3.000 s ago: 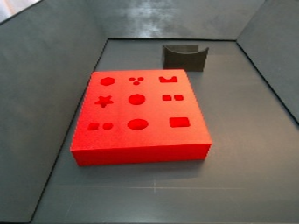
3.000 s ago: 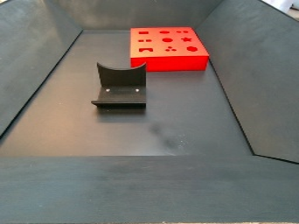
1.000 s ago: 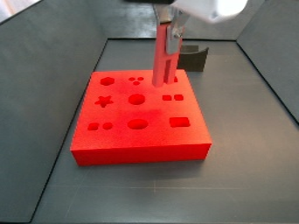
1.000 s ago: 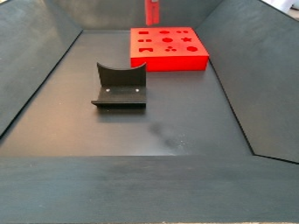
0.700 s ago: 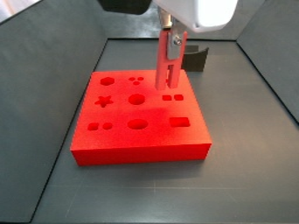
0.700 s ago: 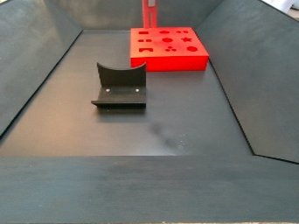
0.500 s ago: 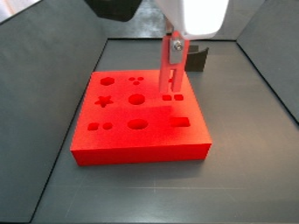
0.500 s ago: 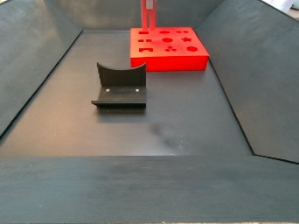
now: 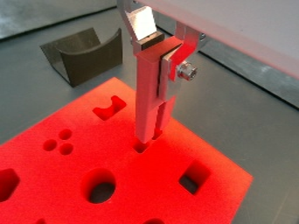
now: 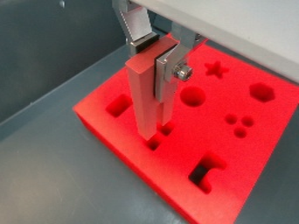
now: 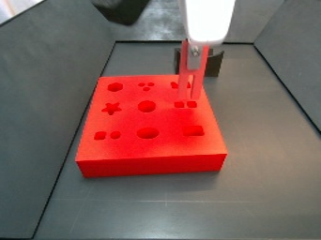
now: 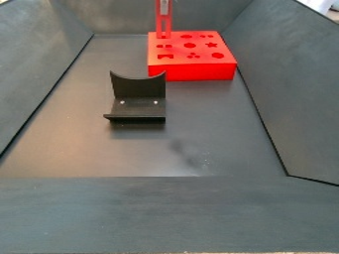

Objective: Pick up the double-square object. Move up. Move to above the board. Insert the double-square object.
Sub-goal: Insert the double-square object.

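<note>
My gripper [image 9: 156, 56] is shut on the top of the double-square object [image 9: 149, 105], a slim red bar that hangs upright. Its lower end is just above two small square cut-outs near the edge of the board [image 9: 138, 191], the flat red block with shaped holes. The tip is not yet inside the cut-outs. Both wrist views show the same hold: gripper [image 10: 153, 58], bar [image 10: 146, 101], board [image 10: 193, 133]. In both side views the bar [image 11: 189, 77] [image 12: 165, 20] stands over the far part of the board [image 11: 150, 155] [image 12: 212, 67], below the gripper [image 11: 192, 47].
The dark grey U-shaped holder [image 12: 135, 97] stands on the floor apart from the board. It also shows in a wrist view [image 9: 82, 54] and partly behind the gripper in a side view [image 11: 213, 64]. Sloping dark walls [image 12: 40, 79] enclose the floor.
The gripper has come down with the bar; the bar's lower end has dropped to just above the cut-outs. Three seconds ago no gripper was in view.
</note>
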